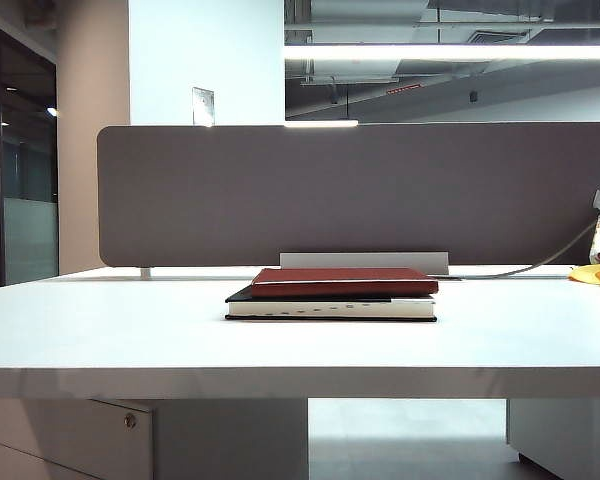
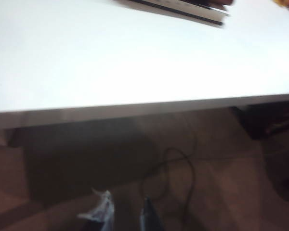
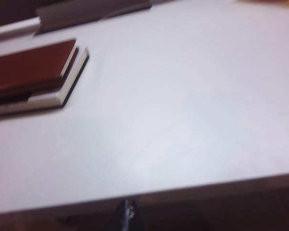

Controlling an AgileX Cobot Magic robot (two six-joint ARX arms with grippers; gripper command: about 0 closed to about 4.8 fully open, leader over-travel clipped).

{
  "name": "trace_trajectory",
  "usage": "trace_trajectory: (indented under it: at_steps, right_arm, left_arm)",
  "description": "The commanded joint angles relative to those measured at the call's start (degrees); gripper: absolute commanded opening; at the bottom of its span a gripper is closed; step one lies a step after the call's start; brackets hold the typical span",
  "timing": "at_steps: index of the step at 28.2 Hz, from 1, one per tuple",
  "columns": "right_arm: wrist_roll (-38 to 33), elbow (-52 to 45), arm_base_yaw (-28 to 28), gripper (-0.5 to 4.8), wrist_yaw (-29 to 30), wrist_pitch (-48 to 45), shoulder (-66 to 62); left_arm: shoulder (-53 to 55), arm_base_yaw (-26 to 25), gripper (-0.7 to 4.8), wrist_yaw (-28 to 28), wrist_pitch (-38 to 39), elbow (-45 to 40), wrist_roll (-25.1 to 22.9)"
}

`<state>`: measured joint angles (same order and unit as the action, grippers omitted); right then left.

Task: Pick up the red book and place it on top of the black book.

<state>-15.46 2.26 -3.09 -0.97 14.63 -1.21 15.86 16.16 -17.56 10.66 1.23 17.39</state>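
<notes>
The right gripper [image 3: 126, 214] hangs off the near edge of the table [image 3: 183, 120], its fingers pressed together on nothing. The left gripper [image 2: 125, 214] also sits past the table edge, over the floor, its two fingertips [image 2: 103, 209] standing apart with nothing between them; a dark cable [image 2: 183, 168] loops on the floor just beyond them.

Well away from both, the red book [image 1: 342, 281] lies flat on top of the black book [image 1: 330, 305], set a little askew so a corner of the black cover shows at the left. Small dark marks run along the black book's edge, too small to read. Nothing stands between the grippers and the books. Behind them rises a grey partition [image 1: 360, 190], and yellow items [image 1: 595, 273] lie at the table's far right.
</notes>
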Motion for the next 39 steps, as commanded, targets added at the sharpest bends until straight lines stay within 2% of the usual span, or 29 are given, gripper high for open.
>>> trace_trajectory:
  at_steps: [1,14,18,24,39]
  right_arm:
    - [1.0,0.4,0.0,-0.01,-2.2,-0.9,1.1]
    - [2.2,0.4,0.1,0.00,-4.5,-0.7,1.0]
    - [2.2,0.4,0.0,0.00,-4.0,-0.7,1.0]
    - [2.2,0.4,0.0,0.00,-1.7,-0.7,1.0]
    - [2.0,0.4,0.0,0.00,-1.3,-0.7,1.1]
  left_arm:
    - [0.0,0.0,0.80,5.4,1.5,0.1,-0.5]
    - [0.0,0.0,0.80,17.9,2.6,0.1,0.2]
    - [0.0,0.0,0.80,21.0,2.6,0.2,-1.9]
    - [0.0,0.0,0.80,24.3,2.3,0.2,-0.9]
    - [0.0,0.0,0.80,24.9,2.1,0.1,-0.9]
